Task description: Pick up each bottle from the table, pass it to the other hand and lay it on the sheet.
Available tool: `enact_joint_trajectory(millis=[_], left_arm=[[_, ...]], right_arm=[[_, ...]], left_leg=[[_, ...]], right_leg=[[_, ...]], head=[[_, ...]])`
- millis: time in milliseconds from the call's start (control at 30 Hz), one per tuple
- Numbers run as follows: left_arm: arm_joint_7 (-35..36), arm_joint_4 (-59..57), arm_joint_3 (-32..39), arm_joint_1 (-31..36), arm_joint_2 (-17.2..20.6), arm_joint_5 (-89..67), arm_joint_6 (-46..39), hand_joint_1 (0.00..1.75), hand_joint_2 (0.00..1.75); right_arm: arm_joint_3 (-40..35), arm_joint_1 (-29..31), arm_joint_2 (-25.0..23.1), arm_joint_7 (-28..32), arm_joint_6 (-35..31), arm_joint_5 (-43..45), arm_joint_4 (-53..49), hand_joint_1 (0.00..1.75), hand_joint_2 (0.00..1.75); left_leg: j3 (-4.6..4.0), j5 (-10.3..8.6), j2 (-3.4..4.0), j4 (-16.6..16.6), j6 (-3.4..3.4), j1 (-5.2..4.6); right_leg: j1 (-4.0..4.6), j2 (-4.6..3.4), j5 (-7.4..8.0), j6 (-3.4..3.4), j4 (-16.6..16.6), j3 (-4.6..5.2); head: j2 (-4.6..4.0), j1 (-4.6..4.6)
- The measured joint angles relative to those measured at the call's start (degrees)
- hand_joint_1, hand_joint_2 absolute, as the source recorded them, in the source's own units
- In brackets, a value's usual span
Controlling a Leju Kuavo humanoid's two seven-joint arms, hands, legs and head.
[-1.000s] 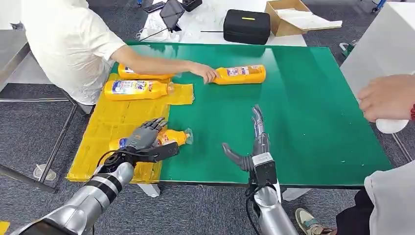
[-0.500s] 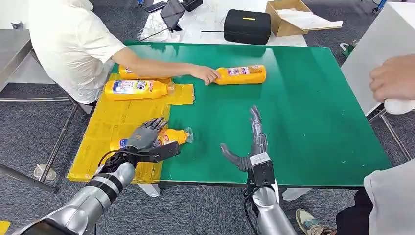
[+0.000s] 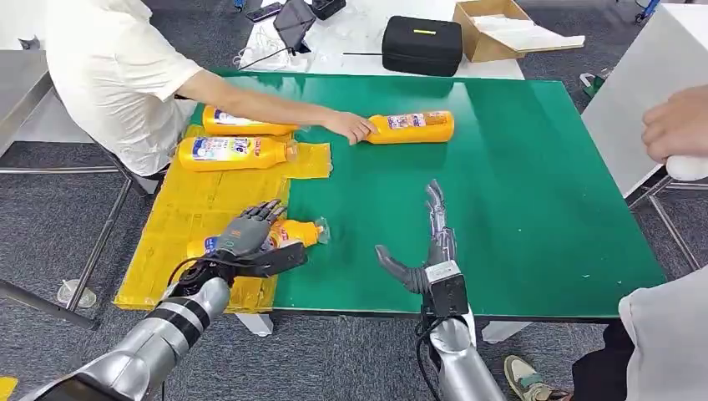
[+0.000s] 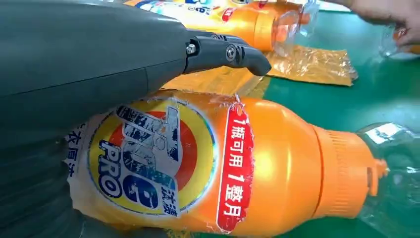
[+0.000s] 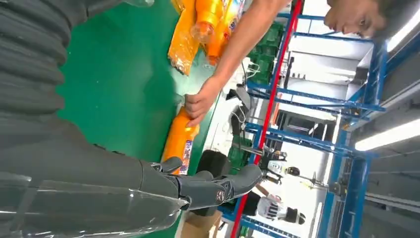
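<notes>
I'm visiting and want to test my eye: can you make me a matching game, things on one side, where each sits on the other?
Things:
1. Orange plastic bottle under the robot's left hand
2. Orange plastic bottle touched by the person's hand
3. Black zipped case
4. Open brown cardboard box

Places:
A. White surface beyond the table, right of the case
B. Bare green table top, far side
C. Near edge of the yellow sheet
D. White surface beyond the table, left of the box

Pairs: 1-C, 2-B, 3-D, 4-A
</notes>
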State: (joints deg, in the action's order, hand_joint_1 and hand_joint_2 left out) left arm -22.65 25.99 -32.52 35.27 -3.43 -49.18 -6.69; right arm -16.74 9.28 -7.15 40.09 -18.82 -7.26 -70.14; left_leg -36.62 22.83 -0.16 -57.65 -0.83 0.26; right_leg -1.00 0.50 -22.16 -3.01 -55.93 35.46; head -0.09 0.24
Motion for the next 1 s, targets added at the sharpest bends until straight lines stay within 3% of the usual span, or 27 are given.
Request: enact_joint_trajectory(millis=[667,700,1000], left_arm=[[-0.81,0.90,-2.56,0.53,-2.60,-2.67,1.14,0.00,1.75],[-0.79,0.90,-2.60,0.57,-2.64,-2.67,1.14,0.00,0.00],[-0.17,0.90,-3.43,0.82,-2.93,-2.67,2.45,0.00,0.00]], right_arm=[[-0.26,-0.58,0.00,0.00,-0.44,0.87,0.24,0.00,1.75],[-0.26,-0.58,0.00,0.00,-0.46,0.87,0.24,0.00,1.75],[-0.26,-0.68,0.00,0.00,-0.42,1.03,0.50,0.00,1.75]], left_leg=[[-0.11,0.00,0.00,-0.01,0.00,0.00],[-0.11,0.00,0.01,-0.01,0.00,0.00],[-0.12,0.00,0.00,-0.01,0.00,0.00]], right_leg=[[0.01,-0.02,0.00,0.00,0.00,0.14],[0.01,-0.02,0.00,0.00,0.00,0.14],[0.00,-0.02,0.00,0.00,0.00,0.14]], head=[[0.00,-0.02],[0.00,-0.02],[0.00,-0.02]])
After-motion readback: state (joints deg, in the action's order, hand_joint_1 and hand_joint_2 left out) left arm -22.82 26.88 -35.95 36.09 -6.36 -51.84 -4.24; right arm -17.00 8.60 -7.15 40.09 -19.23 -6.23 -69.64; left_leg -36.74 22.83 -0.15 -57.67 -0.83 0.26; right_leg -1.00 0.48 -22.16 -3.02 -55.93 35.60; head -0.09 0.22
